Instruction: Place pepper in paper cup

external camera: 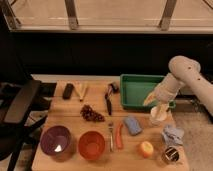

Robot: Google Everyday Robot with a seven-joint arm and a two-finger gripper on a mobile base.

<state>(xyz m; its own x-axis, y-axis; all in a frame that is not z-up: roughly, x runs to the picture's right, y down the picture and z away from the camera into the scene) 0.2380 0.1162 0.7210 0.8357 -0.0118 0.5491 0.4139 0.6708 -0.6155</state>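
Note:
The pepper (119,136) is slim and orange-red and lies on the wooden table (75,107), right of a fork (111,136) and an orange bowl (92,145). The small white paper cup (158,116) stands upright near the table's right edge, just in front of the green tray (135,90). My gripper (150,100) hangs at the end of the white arm coming in from the right. It is over the tray's front right corner, just above and left of the cup, and far from the pepper. I see nothing held in it.
A purple bowl (55,140) stands front left. A blue sponge (132,125), blue cloth (173,134), round orange-yellow fruit (146,148) and dark can (171,155) lie around the cup. Grapes (91,113), a black utensil (108,100) and a chair (20,105) are further left.

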